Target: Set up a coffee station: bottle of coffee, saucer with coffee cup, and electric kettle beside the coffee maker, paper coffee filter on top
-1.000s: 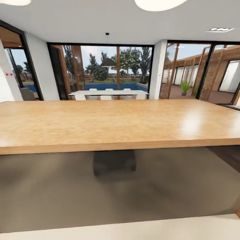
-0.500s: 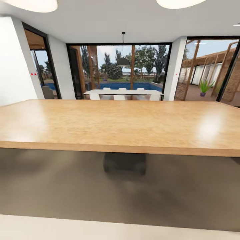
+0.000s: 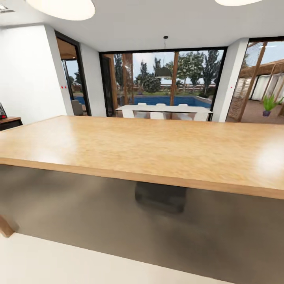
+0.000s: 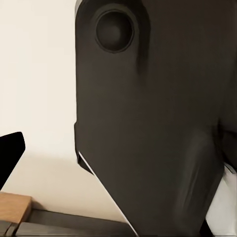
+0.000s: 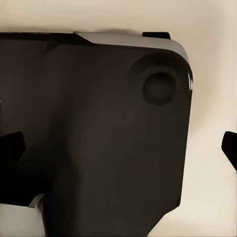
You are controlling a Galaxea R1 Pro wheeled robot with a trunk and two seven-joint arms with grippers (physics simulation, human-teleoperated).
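Room: wide wooden countertop (image 3: 150, 146) bare ahead — robot apparently in transit.
Arms: tucked against dark body panel (image 4: 158, 123).
Pincers: both open and empty.

Wide light-wood bench top (image 3: 150, 146) spans mid frame, dark grey panel front (image 3: 98, 213) below it. Pale cream floor (image 3: 59, 264) at lower left. White wall (image 3: 27, 75) upper left, white ceiling with round lamps (image 3: 63, 8). Floor-to-ceiling black-framed windows (image 3: 161, 79) at centre back show trees and a blue pool. Long white dining table (image 3: 161, 108) with white chairs, black pendant lamp (image 3: 163, 71) above it.
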